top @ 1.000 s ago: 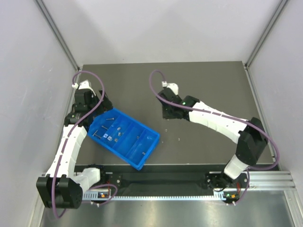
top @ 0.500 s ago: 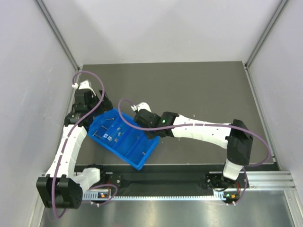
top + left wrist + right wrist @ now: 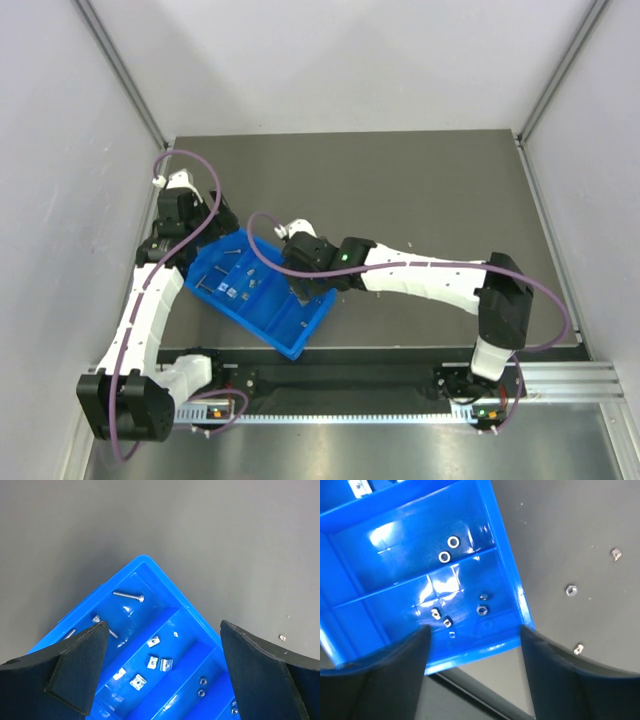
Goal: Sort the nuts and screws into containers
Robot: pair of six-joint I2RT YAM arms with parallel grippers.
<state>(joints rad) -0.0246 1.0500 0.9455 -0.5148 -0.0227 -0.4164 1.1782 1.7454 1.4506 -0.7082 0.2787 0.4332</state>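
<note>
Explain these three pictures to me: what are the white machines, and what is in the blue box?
They are two robot arms bolted to a dark table. One picture looks down from above. The other two come from cameras on each arm's wrist, so the black shapes at their edges are that arm's own gripper fingers. The blue box is a divided tray holding small metal parts: three screws in one section, nuts in others. A few pieces, such as a hex nut, lie loose on the table. The left gripper and the right gripper both hang over the tray, open, holding nothing.
</note>
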